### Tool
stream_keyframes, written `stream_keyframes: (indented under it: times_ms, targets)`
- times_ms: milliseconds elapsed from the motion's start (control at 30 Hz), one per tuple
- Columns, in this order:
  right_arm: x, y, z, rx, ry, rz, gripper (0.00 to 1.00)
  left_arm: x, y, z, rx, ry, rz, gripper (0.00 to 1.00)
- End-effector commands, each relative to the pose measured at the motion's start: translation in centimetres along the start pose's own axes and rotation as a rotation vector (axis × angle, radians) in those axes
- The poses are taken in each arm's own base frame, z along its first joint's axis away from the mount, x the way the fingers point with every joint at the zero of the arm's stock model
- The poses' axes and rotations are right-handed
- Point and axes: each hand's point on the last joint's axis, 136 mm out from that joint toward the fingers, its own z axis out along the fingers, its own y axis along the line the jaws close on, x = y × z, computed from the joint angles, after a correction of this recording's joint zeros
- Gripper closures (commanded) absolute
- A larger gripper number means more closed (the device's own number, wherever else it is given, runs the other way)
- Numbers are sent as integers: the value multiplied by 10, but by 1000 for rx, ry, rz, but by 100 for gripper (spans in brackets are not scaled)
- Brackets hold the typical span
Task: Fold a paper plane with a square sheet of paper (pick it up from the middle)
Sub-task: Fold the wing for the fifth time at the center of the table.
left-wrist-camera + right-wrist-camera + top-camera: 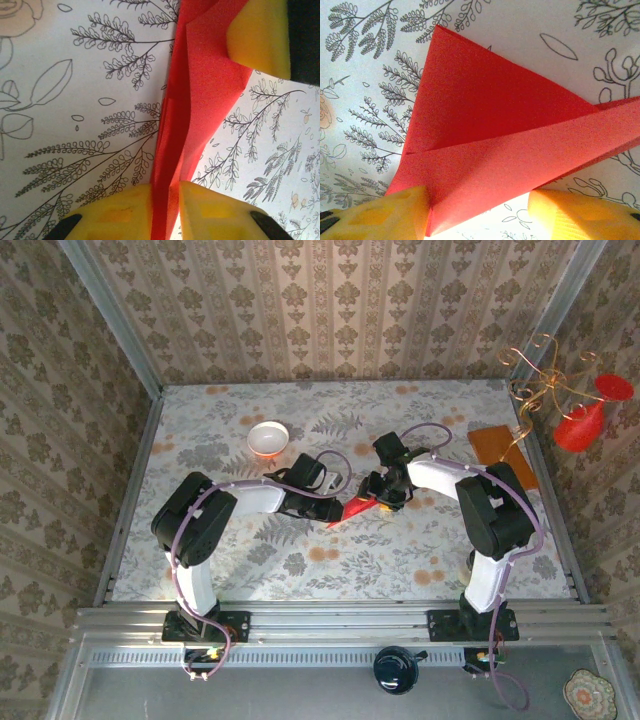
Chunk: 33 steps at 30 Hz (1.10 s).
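the red paper plane (355, 510) (only partly folded, its layers fanned out) is found at the middle of the floral table (250, 560), between the two arms. its narrow folded edge is pinched between the yellow pads (115, 212) of the left gripper (165, 210). the right gripper (477, 220) is held with its jaws spread wide, one pad (390, 212) touching the paper's edge, and bare table is seen in the gap. a white bowl (268, 438) is set well apart behind, and an orange-brown board (497, 448) at the far right.
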Motion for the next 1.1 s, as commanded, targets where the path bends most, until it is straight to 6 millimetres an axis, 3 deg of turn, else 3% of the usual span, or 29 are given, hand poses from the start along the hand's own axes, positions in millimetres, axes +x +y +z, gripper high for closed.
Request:
stream_keyframes:
  times_ms: [0,133,333,467,633,833,1067]
  targets:
    - [11,-33,40,103,33,-10,40,18,17,7,-56,57,-45,79]
    - [3,-20,24,46,10,-19,39,21,21,9,-71,67,-53,80]
    - [-10,11,-30,-126,-96,-60,37,22,23,10,-80,74,-59,81]
    - [-2,13,-59,-190,-147,-90,39,22,23,10,-81,75,-59,81]
    - [13,23,-78,-288,-189,-125,41,20,22,11,-77,75,-61,82]
    - [15,60,-78,-354,-188,-201,57,21,23,11,-76,73,-62,82]
    - [12,83,-47,-332,-139,-221,73,23,24,12,-78,77,-67,82]
